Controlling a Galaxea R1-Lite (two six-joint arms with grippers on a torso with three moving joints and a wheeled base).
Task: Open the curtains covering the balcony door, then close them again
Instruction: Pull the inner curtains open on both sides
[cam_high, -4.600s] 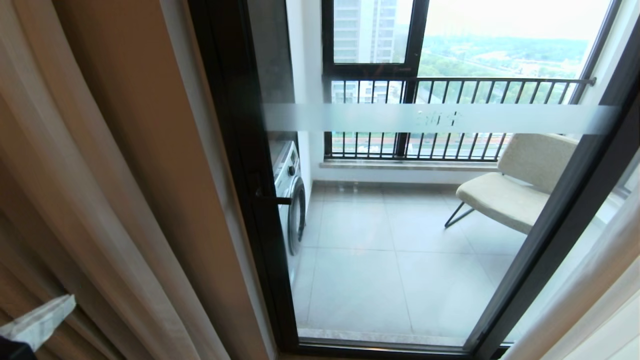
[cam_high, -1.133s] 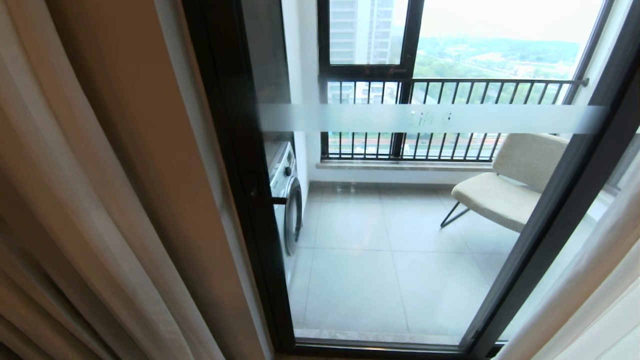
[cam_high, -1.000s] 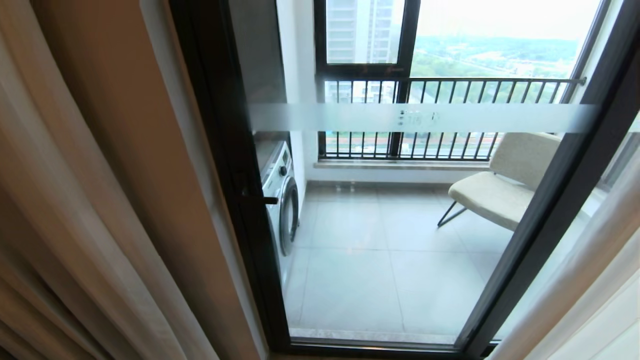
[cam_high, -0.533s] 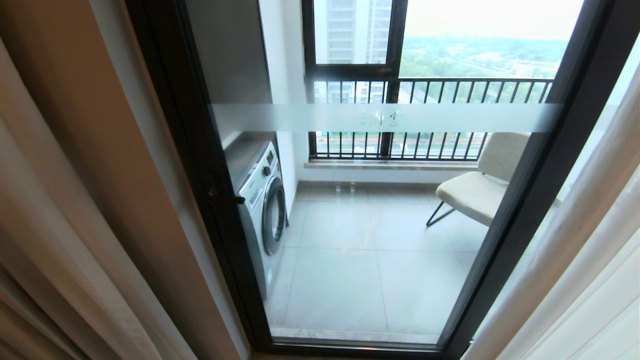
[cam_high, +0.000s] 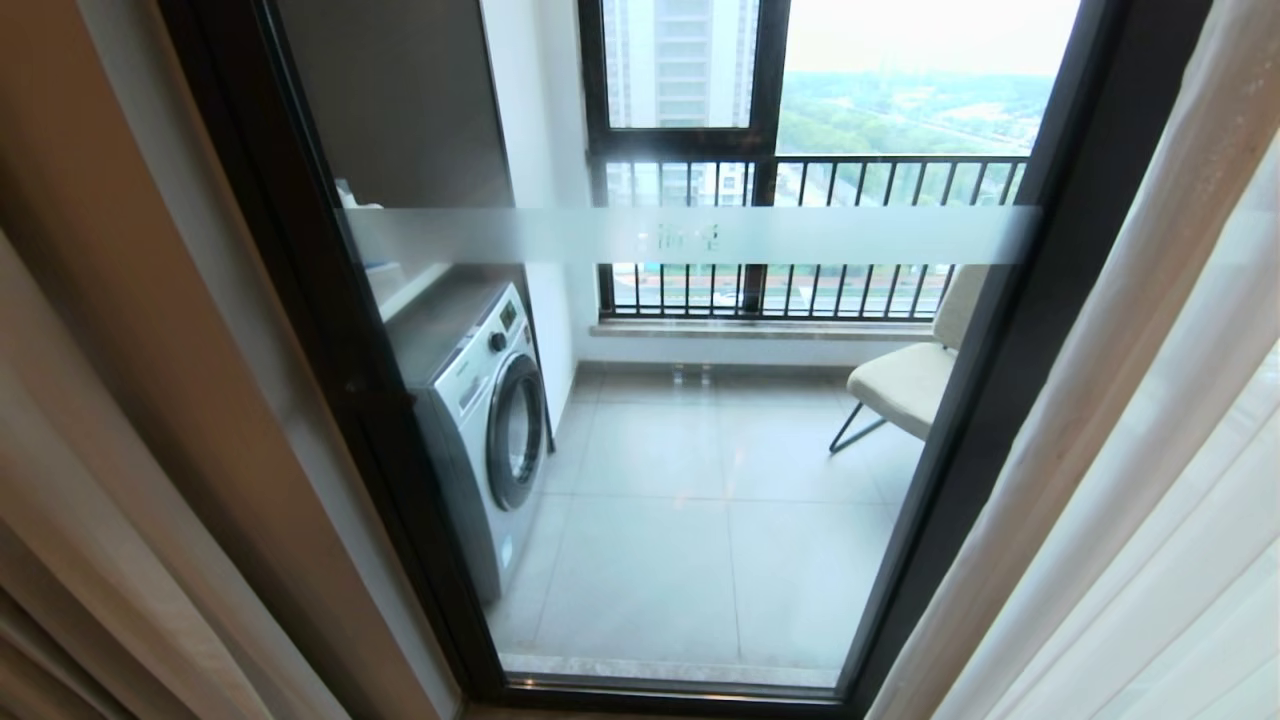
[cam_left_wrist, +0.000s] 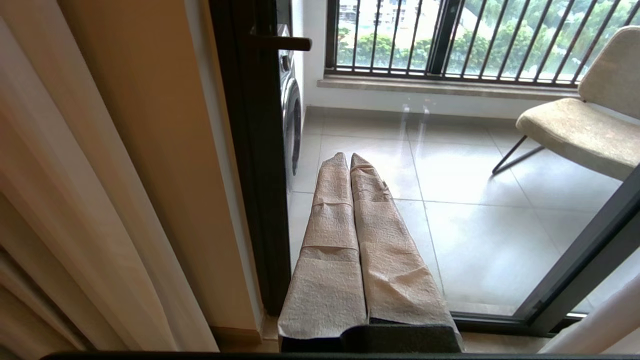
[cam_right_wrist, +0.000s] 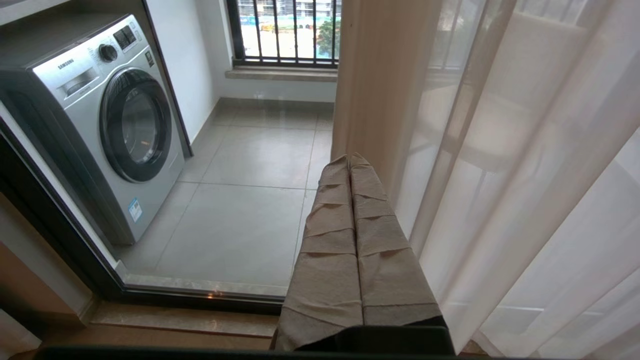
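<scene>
Left wrist view: the left gripper (cam_left_wrist: 350, 157) is pinched flat, holding nothing, aimed at the door (cam_left_wrist: 250, 150). The right gripper (cam_right_wrist: 350, 159) is likewise closed and empty, just beside the right curtains (cam_right_wrist: 500, 175). Both arms look parked. The left curtains (cam_high: 90, 420) are bunched aside, glass bare, so closing probably comes next.

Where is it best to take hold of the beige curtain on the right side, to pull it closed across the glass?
Probably the beige curtain by its hemmed inner edge, which hangs straight and free beside the balcony door. The right pincer, now shut, would come from the glass side, opened around that edge, not the thin sheer behind.
</scene>
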